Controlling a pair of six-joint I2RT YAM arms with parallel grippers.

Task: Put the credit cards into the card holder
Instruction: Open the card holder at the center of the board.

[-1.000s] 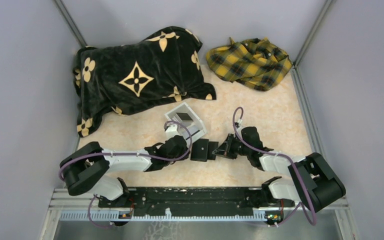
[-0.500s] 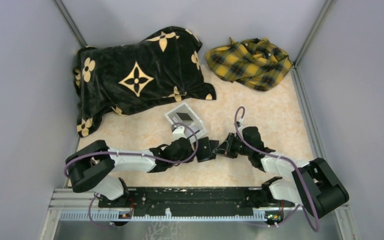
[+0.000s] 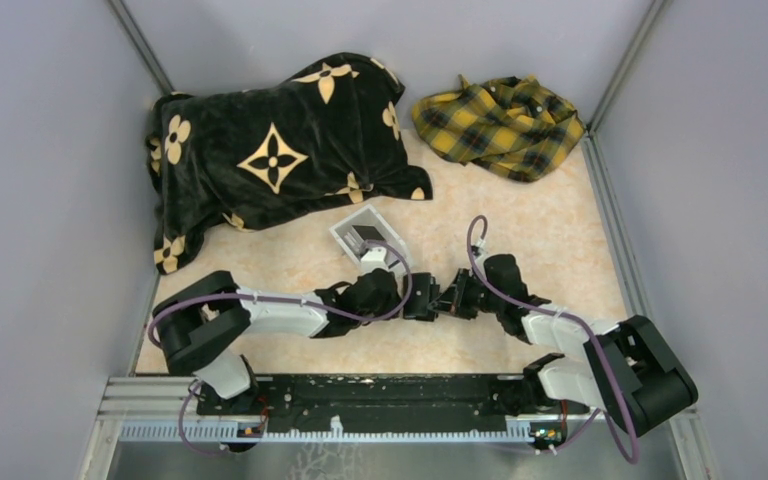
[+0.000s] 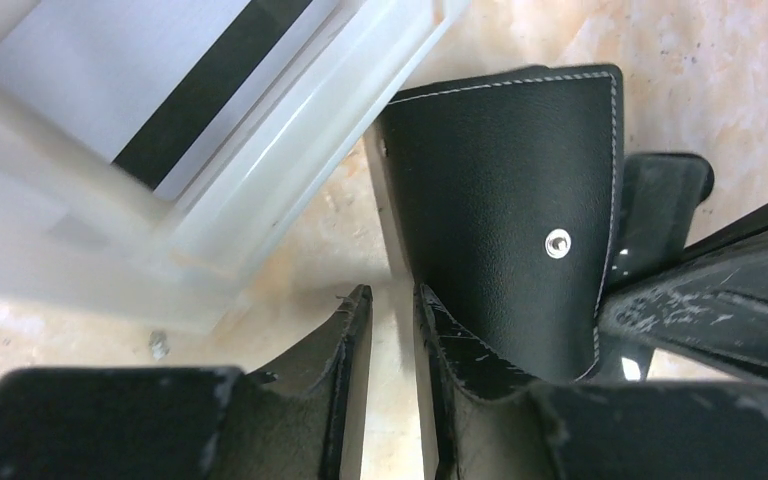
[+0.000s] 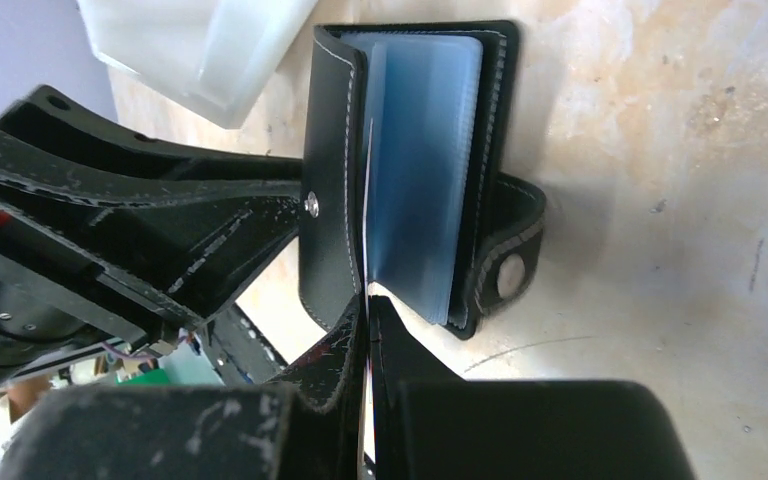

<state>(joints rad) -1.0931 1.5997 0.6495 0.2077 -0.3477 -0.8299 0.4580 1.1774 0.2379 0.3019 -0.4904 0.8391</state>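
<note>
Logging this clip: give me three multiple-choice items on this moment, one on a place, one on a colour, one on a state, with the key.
1. Where does the yellow plaid cloth lie?
A. at the far right corner of the table
B. at the near left corner
C. draped over the near rail

2. What colour are the sleeves inside the card holder?
A. red
B. pale blue
C. yellow

3. How is the card holder?
A. snapped shut
B. folded flat, face down
C. open, its strap undone

Key: 1 A, the top view shows it by the far right walls. 2 B, the right wrist view shows bluish sleeves. 3 C, the covers stand apart and the strap hangs loose.
</note>
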